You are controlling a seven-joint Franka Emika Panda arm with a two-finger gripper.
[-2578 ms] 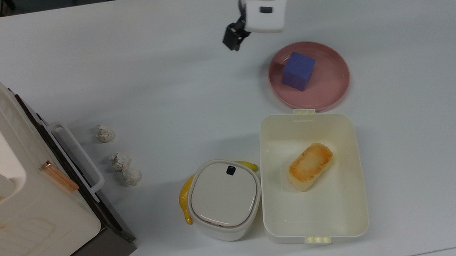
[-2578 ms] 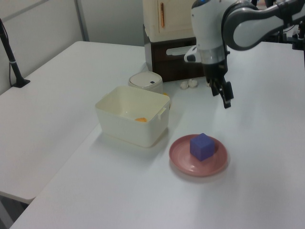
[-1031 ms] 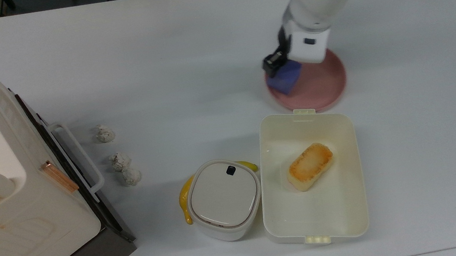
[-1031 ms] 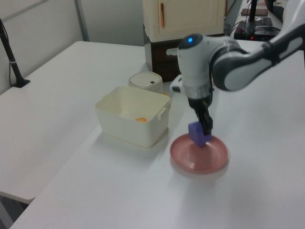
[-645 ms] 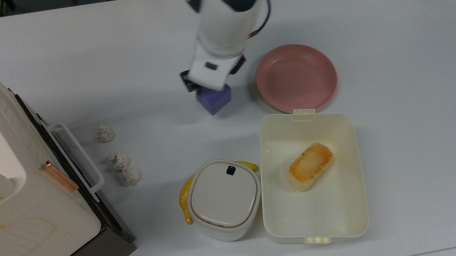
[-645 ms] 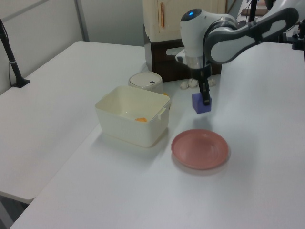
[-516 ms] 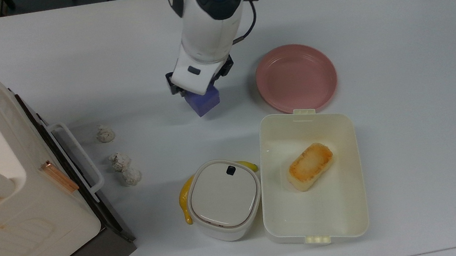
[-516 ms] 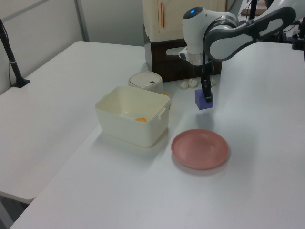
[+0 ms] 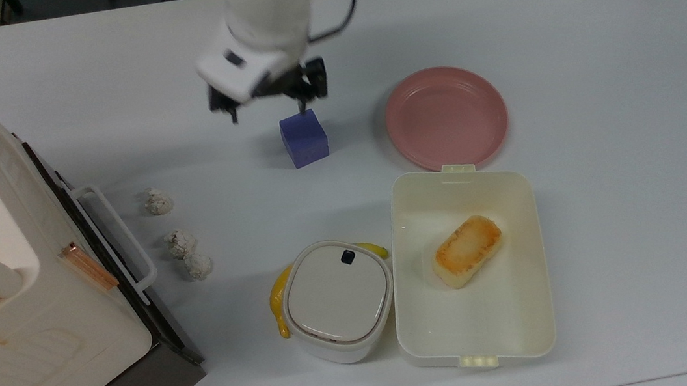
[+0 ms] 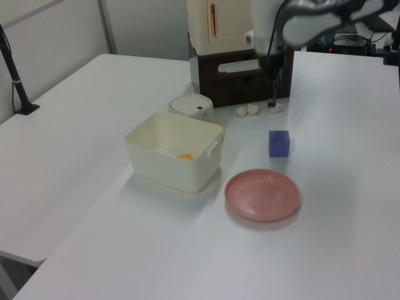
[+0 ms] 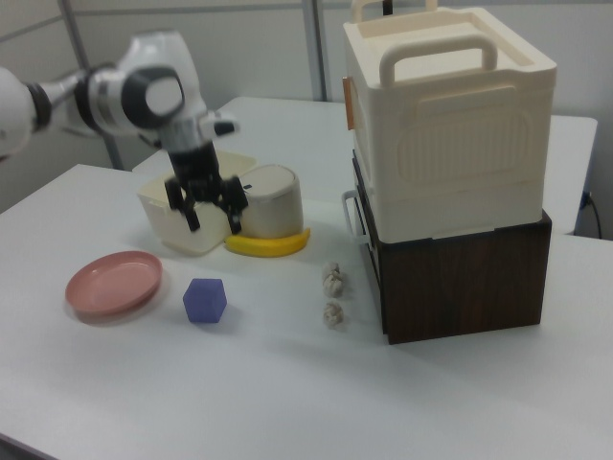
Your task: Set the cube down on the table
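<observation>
1. Top view: the cube (image 9: 304,139) sits flat on the table (image 9: 603,121), to the top view's left of the pink plate (image 9: 446,116) and clear of its rim. The gripper (image 9: 269,102) hangs above and just beyond the cube, its fingers spread wide apart and holding nothing.
2. Left view: the cube (image 10: 279,143) rests on bare tabletop, well apart from the cream container (image 10: 174,150) and near the plate (image 10: 262,195). The arm is raised well above it, so the release looks done.
3. Right view: the cube (image 11: 204,301) stands alone between the plate (image 11: 113,283) and the crumpled white lumps (image 11: 333,295); the open gripper (image 11: 206,203) is higher, in front of the round lidded pot (image 11: 271,200).
4. Judgement: the remaining step is retreat. It is best done straight up, jaws kept apart, without sweeping sideways over the cube or toward the pot and banana (image 11: 268,245).
</observation>
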